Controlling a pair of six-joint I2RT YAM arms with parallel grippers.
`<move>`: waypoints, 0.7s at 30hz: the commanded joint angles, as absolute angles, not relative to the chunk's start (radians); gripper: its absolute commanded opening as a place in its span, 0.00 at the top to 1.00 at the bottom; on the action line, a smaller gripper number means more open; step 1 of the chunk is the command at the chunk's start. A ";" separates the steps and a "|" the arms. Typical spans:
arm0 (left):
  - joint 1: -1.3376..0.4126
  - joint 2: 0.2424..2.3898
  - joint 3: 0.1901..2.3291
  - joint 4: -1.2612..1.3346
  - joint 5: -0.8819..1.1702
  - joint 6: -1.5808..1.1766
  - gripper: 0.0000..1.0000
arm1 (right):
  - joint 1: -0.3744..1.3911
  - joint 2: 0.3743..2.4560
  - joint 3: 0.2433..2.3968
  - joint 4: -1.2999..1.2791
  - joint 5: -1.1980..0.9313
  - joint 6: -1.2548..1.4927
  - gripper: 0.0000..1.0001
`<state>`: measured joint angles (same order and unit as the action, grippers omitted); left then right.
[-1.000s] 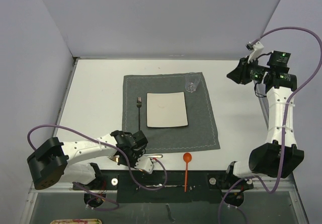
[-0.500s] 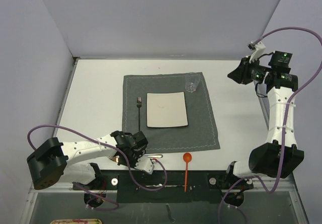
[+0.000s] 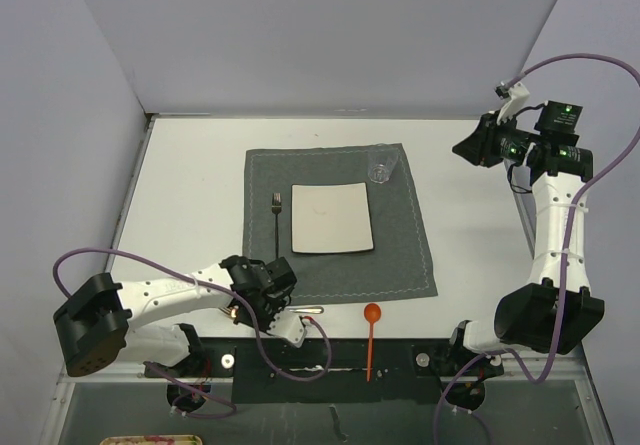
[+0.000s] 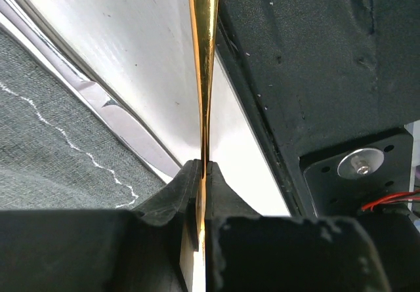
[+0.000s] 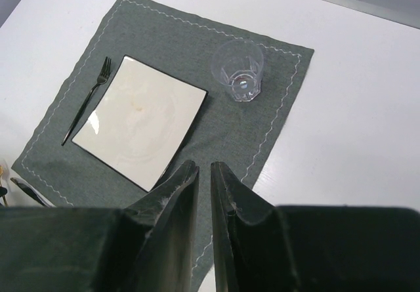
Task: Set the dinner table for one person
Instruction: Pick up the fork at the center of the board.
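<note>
My left gripper (image 3: 262,297) is low over the near edge of the white dinner table (image 3: 190,185), by the placemat's front left corner. In the left wrist view it (image 4: 203,167) is shut on a thin gold utensil (image 4: 203,56), seen edge-on and pointing away. A silver knife (image 3: 306,310) lies just beside it on the table and also shows in the left wrist view (image 4: 115,115). My right gripper (image 3: 462,150) is raised high at the right, its jaws nearly together and empty (image 5: 204,167).
A dark grey placemat (image 3: 400,255) holds a square off-white plate (image 3: 332,218), a black fork (image 3: 277,227) left of it and a clear glass (image 3: 381,164) at the back right. An orange spoon (image 3: 371,337) lies across the table's front edge and the black base plate (image 4: 315,62).
My left gripper has shifted slightly back toward the placemat with the gold utensil still in it. The right arm has barely moved.
</note>
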<state>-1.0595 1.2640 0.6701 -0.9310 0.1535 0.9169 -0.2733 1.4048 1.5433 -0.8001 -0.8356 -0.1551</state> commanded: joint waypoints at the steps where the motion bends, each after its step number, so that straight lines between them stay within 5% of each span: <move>1: -1.061 1.223 0.745 -1.015 0.208 0.992 1.00 | -0.279 1.405 1.571 -0.747 -0.870 -0.142 0.84; 21: -0.879 1.288 0.932 -1.156 0.374 1.180 1.00 | -0.302 1.402 1.578 -0.737 -0.874 -0.127 0.85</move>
<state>-0.9306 1.2552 0.8253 -1.0756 0.2737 1.0954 -0.2897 1.4048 1.5433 -0.7849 -0.8478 -0.1406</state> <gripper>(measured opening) 0.019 0.151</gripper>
